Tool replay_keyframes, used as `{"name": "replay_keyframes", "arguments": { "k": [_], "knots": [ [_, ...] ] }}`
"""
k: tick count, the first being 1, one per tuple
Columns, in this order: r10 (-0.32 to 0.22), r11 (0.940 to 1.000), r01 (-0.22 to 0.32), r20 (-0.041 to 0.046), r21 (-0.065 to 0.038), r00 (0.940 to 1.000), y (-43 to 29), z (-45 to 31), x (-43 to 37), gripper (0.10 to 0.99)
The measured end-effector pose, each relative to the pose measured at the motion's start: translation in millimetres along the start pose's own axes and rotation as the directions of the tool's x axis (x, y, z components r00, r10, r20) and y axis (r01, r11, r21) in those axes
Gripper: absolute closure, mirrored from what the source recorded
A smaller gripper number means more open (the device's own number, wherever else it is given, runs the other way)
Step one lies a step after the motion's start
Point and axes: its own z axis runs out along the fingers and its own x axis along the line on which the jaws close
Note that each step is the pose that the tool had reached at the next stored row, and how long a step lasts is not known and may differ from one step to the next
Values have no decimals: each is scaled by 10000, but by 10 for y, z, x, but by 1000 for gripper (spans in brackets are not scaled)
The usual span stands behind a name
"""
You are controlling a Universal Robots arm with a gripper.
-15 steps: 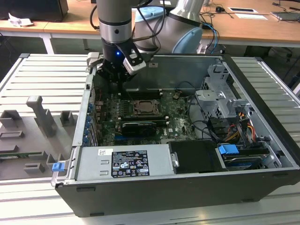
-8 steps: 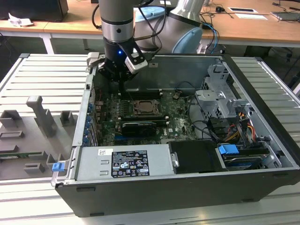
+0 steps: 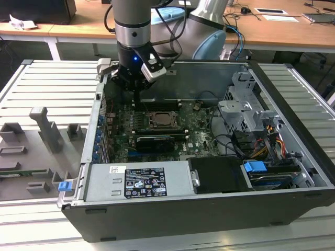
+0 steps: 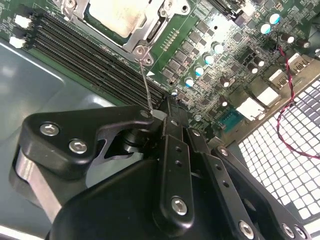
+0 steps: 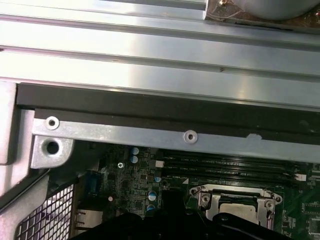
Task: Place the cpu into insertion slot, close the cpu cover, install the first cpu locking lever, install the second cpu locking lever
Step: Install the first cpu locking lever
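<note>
My fingers (image 4: 158, 111) look pinched on the tip of the thin lever (image 4: 146, 82), which runs straight ahead to the cover (image 4: 151, 26).

Tool (image 3: 137, 97) hangs down inside the open case (image 3: 209, 219), by its back corner on the exterior view's left, just beside the slot (image 3: 159, 119). The case sits on a slatted surface (image 3: 47, 89).

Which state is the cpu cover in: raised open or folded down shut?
Shut. In the second wrist view the cpu cover lies flat on the board, framing the pale face of the cpu, not standing up on its hinge.
</note>
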Motion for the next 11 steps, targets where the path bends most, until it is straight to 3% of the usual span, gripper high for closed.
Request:
{"name": "replay_keyframes", "arguments": {
  "k": [11],
  "knots": [
    [0, 10000, 0, 0, 0, 10000, -6, 1, -62, 980]
  ]
}}
